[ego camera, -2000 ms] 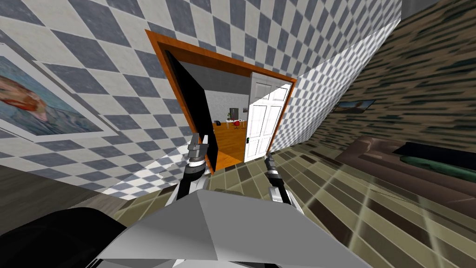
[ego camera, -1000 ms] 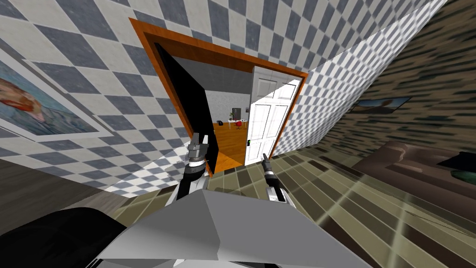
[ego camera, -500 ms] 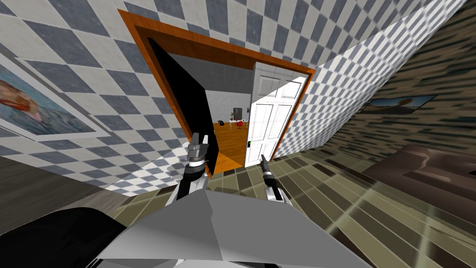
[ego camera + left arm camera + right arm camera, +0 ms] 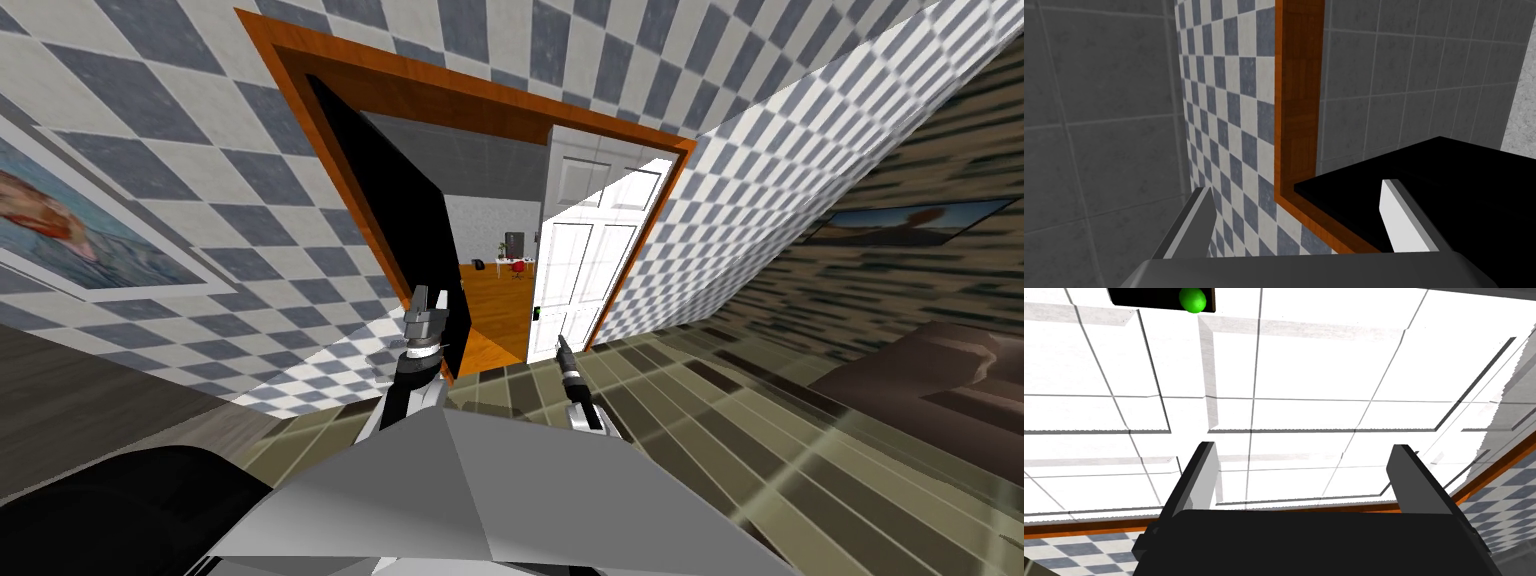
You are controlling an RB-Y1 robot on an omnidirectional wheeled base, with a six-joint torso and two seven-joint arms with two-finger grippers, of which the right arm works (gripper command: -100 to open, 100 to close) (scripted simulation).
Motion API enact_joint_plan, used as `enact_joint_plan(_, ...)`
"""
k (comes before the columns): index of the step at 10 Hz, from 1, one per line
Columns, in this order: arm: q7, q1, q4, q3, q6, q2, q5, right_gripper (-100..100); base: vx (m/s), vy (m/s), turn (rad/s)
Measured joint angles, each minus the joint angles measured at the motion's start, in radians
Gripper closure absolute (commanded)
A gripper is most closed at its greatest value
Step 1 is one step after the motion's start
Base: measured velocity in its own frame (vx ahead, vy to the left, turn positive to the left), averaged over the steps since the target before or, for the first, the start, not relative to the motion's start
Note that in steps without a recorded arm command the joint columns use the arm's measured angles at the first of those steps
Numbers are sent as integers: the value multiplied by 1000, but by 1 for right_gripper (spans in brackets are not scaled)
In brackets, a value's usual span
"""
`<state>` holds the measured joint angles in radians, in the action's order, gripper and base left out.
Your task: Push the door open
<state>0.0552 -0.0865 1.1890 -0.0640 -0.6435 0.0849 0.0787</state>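
A white panelled door [image 4: 590, 250] stands swung well inward on the right side of an orange frame [image 4: 345, 200]. Its green knob [image 4: 537, 313] sits on a black plate at the free edge. My right gripper [image 4: 560, 342] is open, just short of the door's lower part. In the right wrist view the door panels [image 4: 1304, 378] spread wide behind the open fingers [image 4: 1406, 480], with the green knob [image 4: 1193, 299] beyond them. My left gripper [image 4: 429, 300] is open at the frame's left jamb; its wrist view shows the orange jamb [image 4: 1296, 100] and a black area.
Checkered walls [image 4: 180, 180] flank the doorway. Through the opening lie an orange floor [image 4: 495, 305] and a far table with small objects. A framed painting [image 4: 70, 230] hangs at left. A brown sofa [image 4: 940, 380] stands at right on the tiled floor.
I have moved forward and turned; the doorway has grown larger and the sofa has slid off to the right. The door has stayed at about the same angle. My right gripper has reached closer to it.
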Motion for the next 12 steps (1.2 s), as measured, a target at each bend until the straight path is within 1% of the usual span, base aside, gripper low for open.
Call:
enact_joint_plan(1, 3, 7, -20, -3, -2, 0, 0, -100, 115, -61, 57)
enact_joint_plan(2, 1, 21, -53, -4, -12, -7, 1, -100, 100, -53, 46)
enact_joint_plan(4, -1, 36, -96, -8, -26, -12, 3, -100, 95, -66, 66)
enact_joint_plan(5, 0, 45, -128, -11, -37, -15, 3, -100, 117, -78, 64)
enact_joint_plan(6, 2, 50, -143, -14, -40, -17, 4, -100, 108, -61, 47)
enact_joint_plan(7, 4, 62, -167, -15, -44, -19, 4, -100, 90, -47, 43)
enact_joint_plan(9, 3, 76, -207, -20, -54, -29, 6, -100, 106, -74, 66)
enact_joint_plan(11, 2, 96, -258, -24, -66, -40, 7, -100, 122, -77, 60)
enact_joint_plan(12, 4, 100, -270, -27, -67, -44, 8, -100, 107, -59, 40)
